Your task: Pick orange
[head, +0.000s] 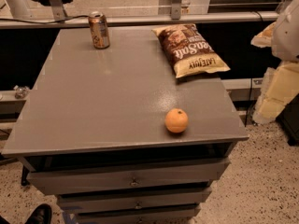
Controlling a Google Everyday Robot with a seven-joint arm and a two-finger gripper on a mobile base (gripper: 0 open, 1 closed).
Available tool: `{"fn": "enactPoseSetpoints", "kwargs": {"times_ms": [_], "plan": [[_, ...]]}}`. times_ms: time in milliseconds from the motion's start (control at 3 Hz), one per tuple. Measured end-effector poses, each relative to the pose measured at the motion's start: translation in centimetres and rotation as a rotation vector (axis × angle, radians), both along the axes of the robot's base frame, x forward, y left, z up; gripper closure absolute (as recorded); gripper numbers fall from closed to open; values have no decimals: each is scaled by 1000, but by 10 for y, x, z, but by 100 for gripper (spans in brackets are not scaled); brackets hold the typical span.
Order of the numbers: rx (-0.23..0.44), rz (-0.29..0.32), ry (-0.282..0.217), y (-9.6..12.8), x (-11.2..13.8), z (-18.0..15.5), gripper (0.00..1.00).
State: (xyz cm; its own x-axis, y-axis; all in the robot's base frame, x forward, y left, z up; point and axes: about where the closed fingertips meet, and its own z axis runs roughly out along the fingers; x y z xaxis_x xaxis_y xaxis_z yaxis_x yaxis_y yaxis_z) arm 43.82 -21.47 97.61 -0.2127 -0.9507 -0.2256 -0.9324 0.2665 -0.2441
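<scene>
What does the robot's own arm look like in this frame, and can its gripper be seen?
Only part of the arm shows, at the right edge beside the table: a rounded white shell above, blocky cream-coloured segments below. No cables or markings are visible. A tan pointed piece juts left from the shell; it is part of the gripper, which can be seen.

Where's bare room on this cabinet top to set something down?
Free: left and centre of the cabinet top, soda can to front edge; strip between chip bag and orange. Taken: back right, front right. The gripper is in view; arm parts show off the right side.
</scene>
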Motion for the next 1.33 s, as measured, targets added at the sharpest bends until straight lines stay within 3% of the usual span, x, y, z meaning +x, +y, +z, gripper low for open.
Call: {"fn": "enactPoseSetpoints", "kwargs": {"times_ms": [333,667,1333], "plan": [[76,21,18,16,-3,-22,0],[201,41,48,45,-9,-60,0],[349,42,52,84,1,-118,0]]}}
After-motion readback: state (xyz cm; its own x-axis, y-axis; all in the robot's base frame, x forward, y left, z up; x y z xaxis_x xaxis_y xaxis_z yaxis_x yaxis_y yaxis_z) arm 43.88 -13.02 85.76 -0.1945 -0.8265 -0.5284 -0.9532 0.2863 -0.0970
